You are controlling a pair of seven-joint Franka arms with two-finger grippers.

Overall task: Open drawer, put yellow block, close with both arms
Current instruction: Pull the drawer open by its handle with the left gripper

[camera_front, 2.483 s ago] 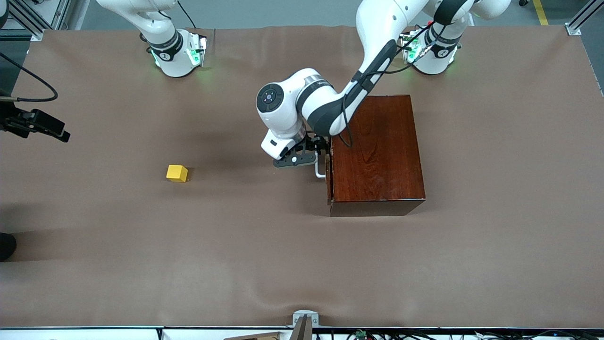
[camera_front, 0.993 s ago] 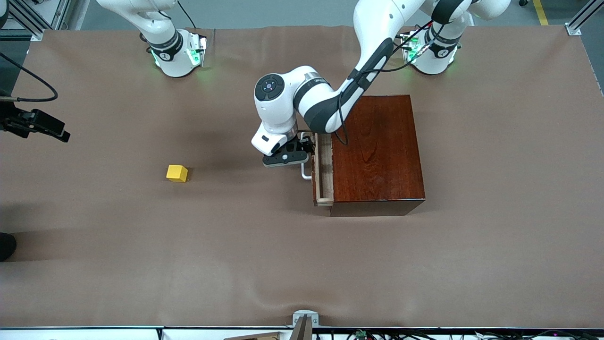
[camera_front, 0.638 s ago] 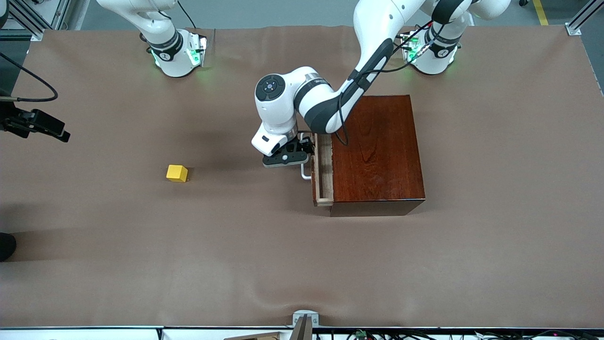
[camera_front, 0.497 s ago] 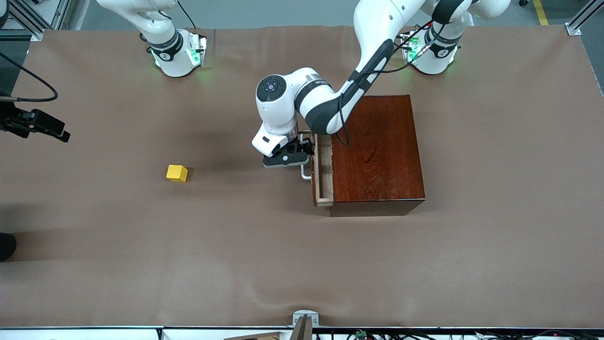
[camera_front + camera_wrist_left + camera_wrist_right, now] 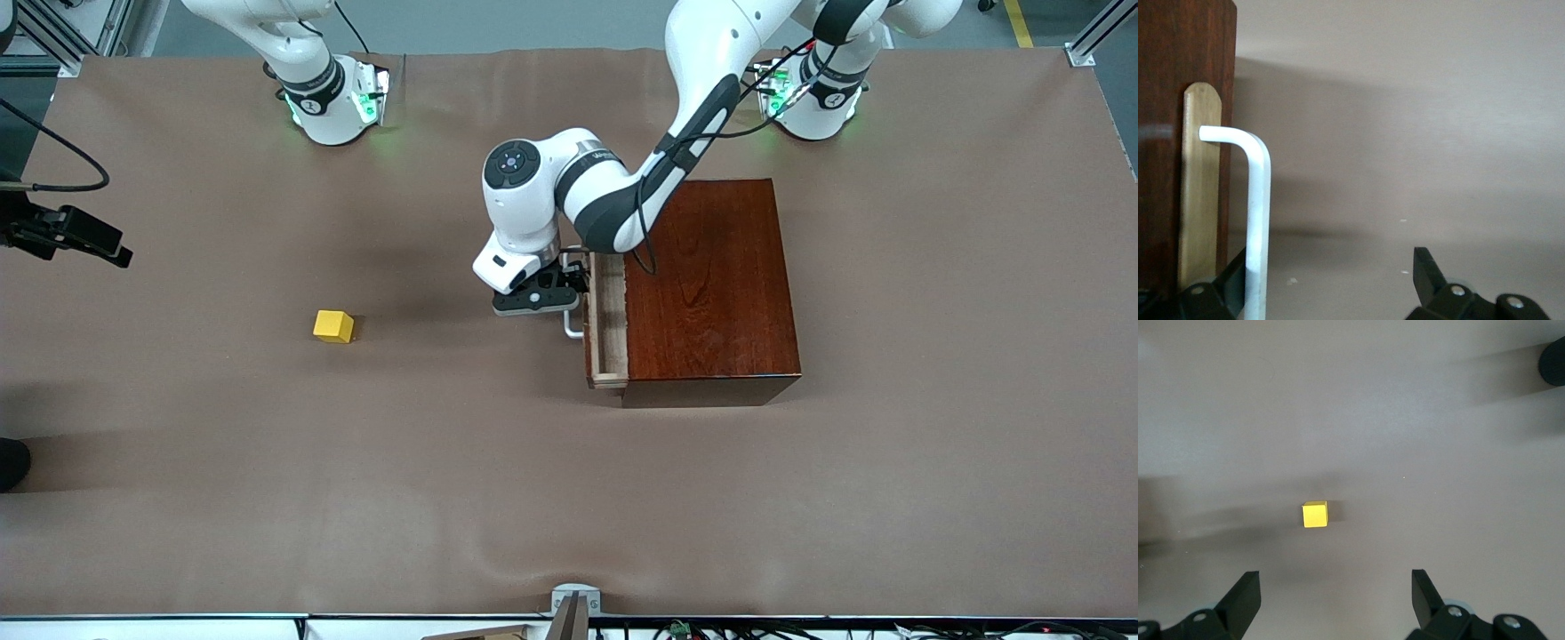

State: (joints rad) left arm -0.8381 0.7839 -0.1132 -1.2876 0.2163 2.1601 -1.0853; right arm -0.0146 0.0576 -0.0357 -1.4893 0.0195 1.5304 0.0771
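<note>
no legible text, labels or numbers anywhere

Drawer (image 5: 608, 322) gap narrow (left gripper (image 5: 544, 298) alongside).

The drawer (image 5: 609, 320) – a pale light-wood tray with a dark red-brown front and a white U-shaped handle (image 5: 572, 329) – stands a little way out of its glossy reddish-brown wooden box (image 5: 711, 284), showing a narrow strip of its inside. My left gripper (image 5: 1330, 255) is at the drawer's front, spread wide, with the handle's bar between my fingers, just inside one of them (image 5: 1235, 267). The small bright yellow cube (image 5: 333, 326) sits flat on the table at about nine o'clock from the drawer front, well apart from it. My right arm waits – its gripper (image 5: 1335, 577) hangs spread wide above the cube.
</note>
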